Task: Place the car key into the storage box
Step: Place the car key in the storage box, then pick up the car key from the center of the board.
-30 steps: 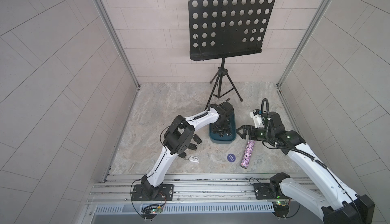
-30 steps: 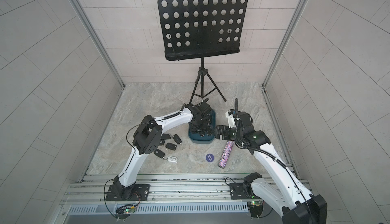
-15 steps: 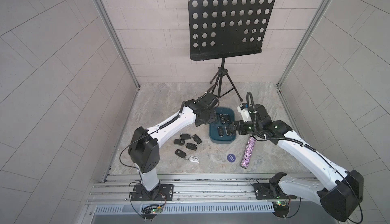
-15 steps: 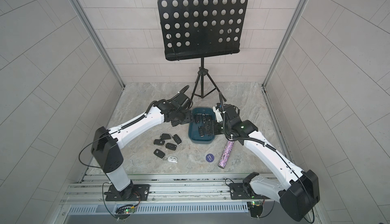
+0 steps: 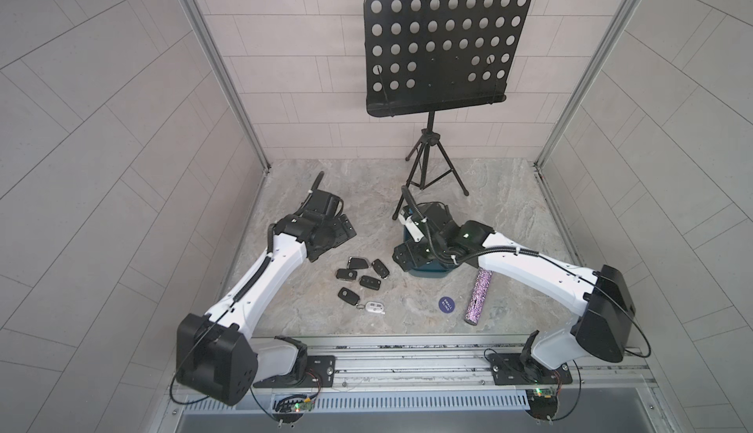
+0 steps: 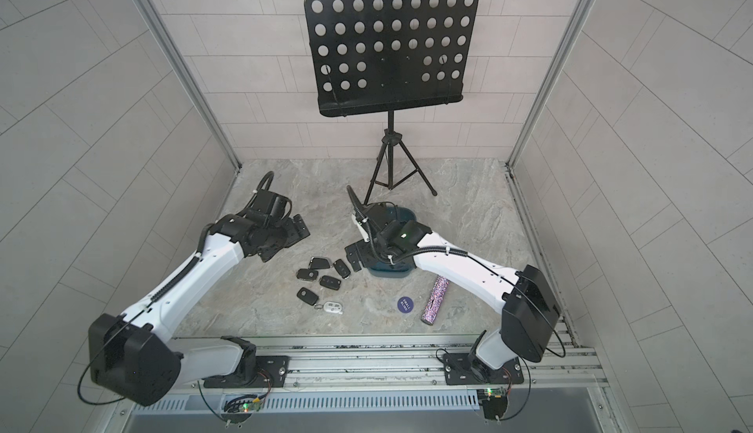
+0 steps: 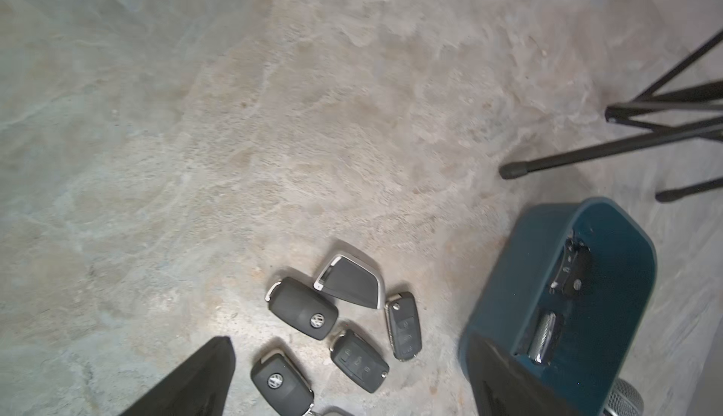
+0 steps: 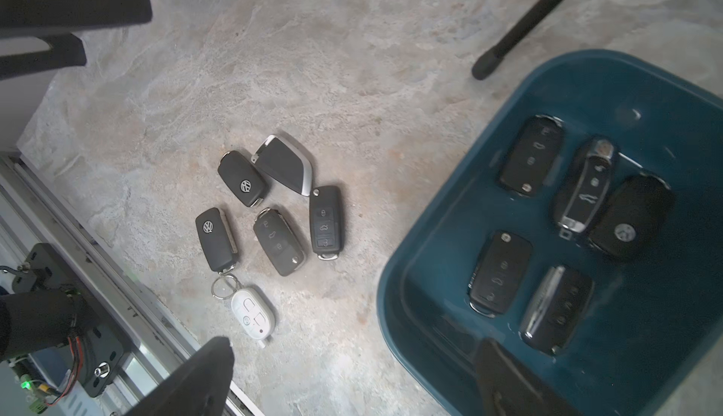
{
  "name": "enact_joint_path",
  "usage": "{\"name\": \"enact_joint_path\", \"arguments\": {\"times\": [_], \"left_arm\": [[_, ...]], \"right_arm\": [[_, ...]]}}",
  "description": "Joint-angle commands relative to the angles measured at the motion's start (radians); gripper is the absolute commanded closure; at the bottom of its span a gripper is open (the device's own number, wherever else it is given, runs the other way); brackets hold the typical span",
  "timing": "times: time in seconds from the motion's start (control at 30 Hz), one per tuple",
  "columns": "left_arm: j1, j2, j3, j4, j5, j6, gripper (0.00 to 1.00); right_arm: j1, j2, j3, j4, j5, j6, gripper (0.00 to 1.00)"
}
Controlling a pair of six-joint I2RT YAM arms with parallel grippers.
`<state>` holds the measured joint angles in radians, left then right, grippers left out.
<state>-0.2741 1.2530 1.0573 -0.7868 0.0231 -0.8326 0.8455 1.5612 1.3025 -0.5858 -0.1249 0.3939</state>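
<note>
My left gripper (image 5: 332, 239) has swung back from the storage box (image 8: 438, 214), jaws spread wide and empty (its key delivered, I judge). My right gripper (image 5: 405, 257) hovers open over the box's edge. Five black, chrome-trimmed car keys (image 8: 499, 273) lie inside; six more fobs (image 8: 277, 241) wait beside it.

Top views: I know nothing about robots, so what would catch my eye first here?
A tall black music stand full of round holes towers at the back of the stone-patterned table. Nearer the robot, a cluster of black car keys lies loose on the table. The right wrist view shows the dark teal storage box holding several other keys.
</note>
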Motion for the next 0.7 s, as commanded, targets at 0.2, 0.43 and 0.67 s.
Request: {"name": "enact_joint_path", "arguments": {"times": [0.2,0.43,0.67], "left_arm": [[0.176,-0.087,-0.21,0.062,0.199,0.055,0.0],[0.305,-0.136,-0.362,0.174,0.408,0.02,0.0],[0.342,-0.169,-0.377,0.169,0.465,0.047,0.0]], "right_arm": [[0.121,0.235,0.194,-0.066,0.067,-0.084,0.02],[0.136,0.384,0.299,-0.12,0.067,-0.108,0.06],[0.136,0.488,0.37,-0.156,0.127,-0.099,0.17]]}}
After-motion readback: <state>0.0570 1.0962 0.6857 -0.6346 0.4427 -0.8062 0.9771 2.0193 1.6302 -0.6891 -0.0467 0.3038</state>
